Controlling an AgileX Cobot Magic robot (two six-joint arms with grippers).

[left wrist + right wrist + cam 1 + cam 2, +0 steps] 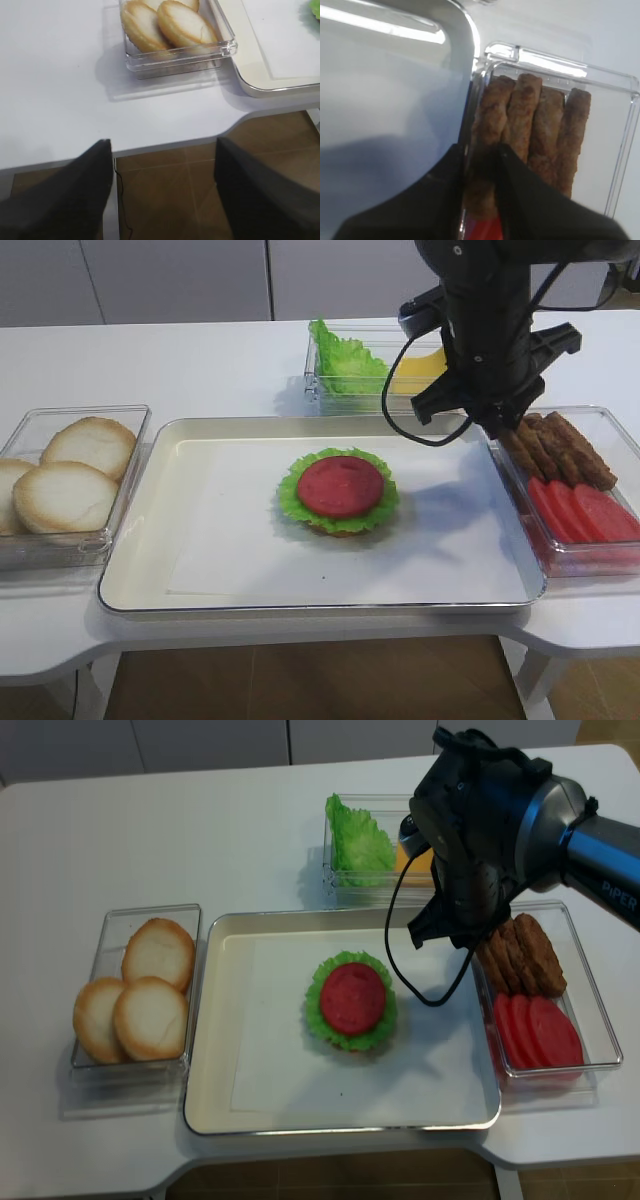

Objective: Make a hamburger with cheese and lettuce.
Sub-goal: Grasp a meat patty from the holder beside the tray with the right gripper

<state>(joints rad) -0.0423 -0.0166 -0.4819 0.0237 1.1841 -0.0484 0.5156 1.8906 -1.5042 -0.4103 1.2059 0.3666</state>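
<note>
Brown patty between the right fingers

Brown patties (535,135) stand on edge in the far end of the right bin (618,430), red slices (585,512) in its near end. The right gripper (492,150) reaches into that bin, its fingers (520,170) narrow around the leftmost patty; whether they press it I cannot tell. The hamburger (339,490) sits mid-tray (200,570), well left of those fingers, a red slice on top. Lettuce (345,362) and cheese (425,368) lie in the far bin. Left gripper (165,150) hangs wide apart off the table's near edge, beside the buns (170,22).
</note>
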